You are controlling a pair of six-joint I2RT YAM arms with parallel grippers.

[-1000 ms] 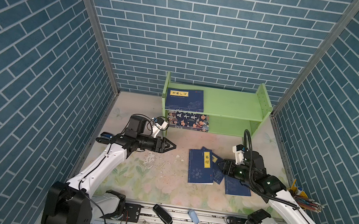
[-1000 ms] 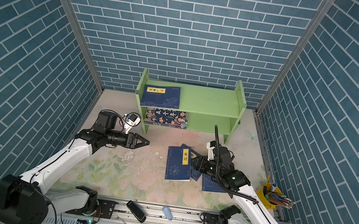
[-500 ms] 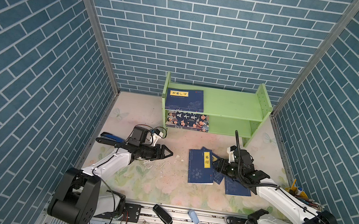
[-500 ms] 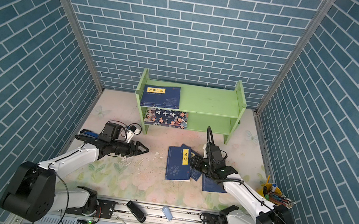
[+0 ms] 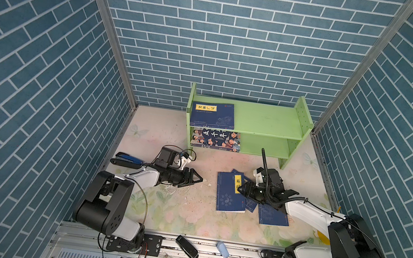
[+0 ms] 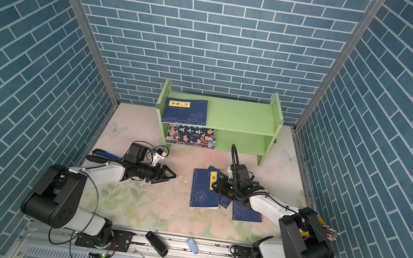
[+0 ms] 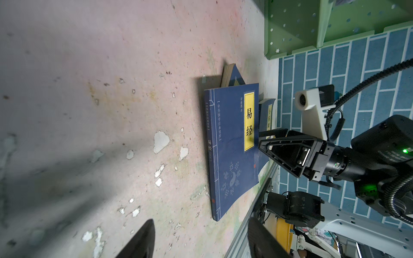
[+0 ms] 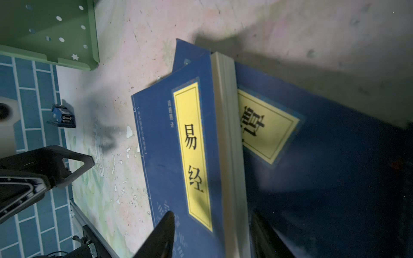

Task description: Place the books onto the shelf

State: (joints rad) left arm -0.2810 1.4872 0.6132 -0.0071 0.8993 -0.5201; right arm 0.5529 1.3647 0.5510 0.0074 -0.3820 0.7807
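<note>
The light green shelf (image 5: 264, 122) (image 6: 239, 119) stands at the back. A navy book (image 5: 212, 115) lies on its top tier and the large cartoon book (image 5: 216, 139) on the lower tier. Three more navy books lie overlapping on the table. The top one (image 5: 229, 196) (image 7: 232, 145) (image 8: 165, 145) has a yellow label and covers another (image 8: 324, 160). My right gripper (image 5: 242, 191) (image 8: 212, 215) is open, with its jaws on either side of the top book's page edge. My left gripper (image 5: 199, 180) (image 7: 201, 225) is open and empty, low over the table to the left of the books.
A blue stapler (image 5: 126, 162) lies by the left wall behind my left arm. A black object (image 5: 186, 247) and a pale blue piece (image 5: 222, 250) rest on the front rail. A holder of pens (image 6: 328, 231) stands at the right wall. Brick walls close in three sides.
Both arms have folded lower over the table. My right gripper has slid left onto the top book's edge. My left gripper has dropped closer to the table.
</note>
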